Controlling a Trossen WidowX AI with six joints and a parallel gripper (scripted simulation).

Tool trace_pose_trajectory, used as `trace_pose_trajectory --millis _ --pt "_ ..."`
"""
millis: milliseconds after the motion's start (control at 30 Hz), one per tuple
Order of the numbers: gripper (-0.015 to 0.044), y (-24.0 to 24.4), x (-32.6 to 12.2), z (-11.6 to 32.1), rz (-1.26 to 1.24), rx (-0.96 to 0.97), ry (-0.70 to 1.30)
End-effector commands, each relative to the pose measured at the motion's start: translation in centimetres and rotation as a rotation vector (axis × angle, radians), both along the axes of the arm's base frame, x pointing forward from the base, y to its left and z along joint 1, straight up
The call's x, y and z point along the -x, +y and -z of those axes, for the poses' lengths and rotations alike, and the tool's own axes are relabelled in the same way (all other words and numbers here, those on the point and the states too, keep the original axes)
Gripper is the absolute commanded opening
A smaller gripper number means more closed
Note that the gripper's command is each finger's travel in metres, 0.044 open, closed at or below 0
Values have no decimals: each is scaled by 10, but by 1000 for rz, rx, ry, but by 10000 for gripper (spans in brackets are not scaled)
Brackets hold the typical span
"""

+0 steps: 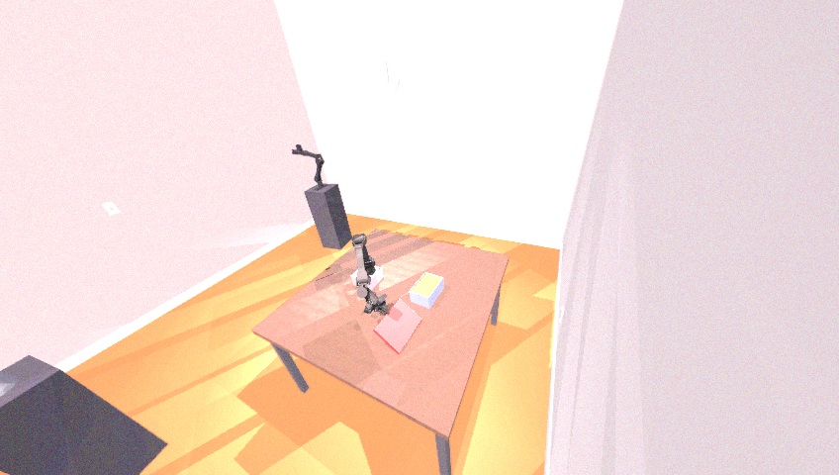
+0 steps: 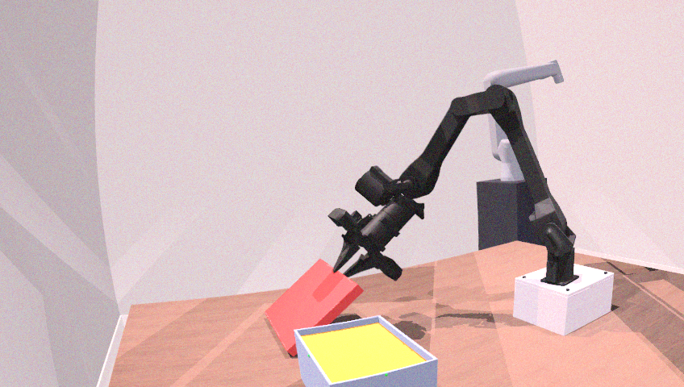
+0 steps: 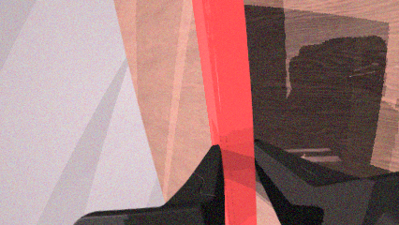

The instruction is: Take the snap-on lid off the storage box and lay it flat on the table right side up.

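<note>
The red lid (image 1: 398, 331) (image 2: 306, 306) (image 3: 229, 84) is tilted steeply, its upper edge in my gripper (image 1: 383, 307) (image 2: 339, 273) (image 3: 238, 149). The gripper is shut on that edge, one finger on each face. The lid's lower edge is at or just above the table (image 1: 353, 364) (image 2: 177, 335); I cannot tell whether it touches. The smooth outer face is turned up in the exterior view. The pale blue-grey storage box (image 1: 419, 299) (image 2: 384, 378) stands open and upright beside the lid, with a yellow surface inside.
The arm stands on a white base block (image 1: 376, 275) (image 2: 587, 306) on the table. A dark pedestal (image 1: 329, 218) (image 2: 496, 215) with another arm stands beyond the table. Shadows lie under the lid.
</note>
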State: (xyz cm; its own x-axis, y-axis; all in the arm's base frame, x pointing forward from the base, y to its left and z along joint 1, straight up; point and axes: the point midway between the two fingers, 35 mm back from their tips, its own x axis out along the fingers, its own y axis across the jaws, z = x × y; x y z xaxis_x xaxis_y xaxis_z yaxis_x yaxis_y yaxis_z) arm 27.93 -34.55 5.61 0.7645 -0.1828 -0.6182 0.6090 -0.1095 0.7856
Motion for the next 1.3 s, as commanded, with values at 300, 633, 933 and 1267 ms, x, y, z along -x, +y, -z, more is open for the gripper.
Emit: trace_pose_trajectory --millis 300,633,933,1267 --pt "0 2 1 19 1 -16 13" --pt "0 2 1 27 1 -16 13" --pt "0 2 1 34 1 -16 13" --pt "0 2 1 42 1 -16 13"
